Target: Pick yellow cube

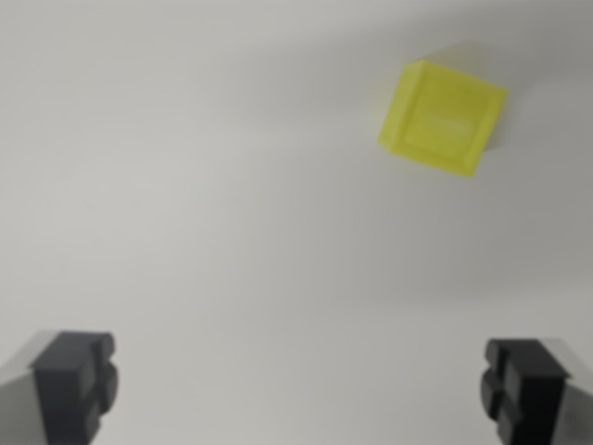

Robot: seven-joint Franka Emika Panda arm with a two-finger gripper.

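One object on the desk (185, 185): yellow cube (443, 118), sitting in the upper part of the wrist view, toward the wrist view's right. Desk edges and corners aren't in frame, so can't place it against them; only plain white surface visible all round it.

Cube is rotated relative to the camera, its edges running diagonal to the frame rather than square with it. Top face shows a shallow rectangular recess or moulded panel. One narrow side face visible on the cube's left. Soft shadow falls just beyond it, up and to the right. Picture is a bit blurred, so finer surface detail can't be read.

Gripper (301, 389) is spread wide: two dark fingers sit at the bottom corners of the frame, one (76, 382) at the wrist view's left, the other at the wrist view's right, with bare desk between them. Nothing held between the jaws.

Cube is well apart from both fingers, not touching either. It lies ahead of the gripper and off-centre, closer in line with the right-hand finger than with the midpoint between the two.
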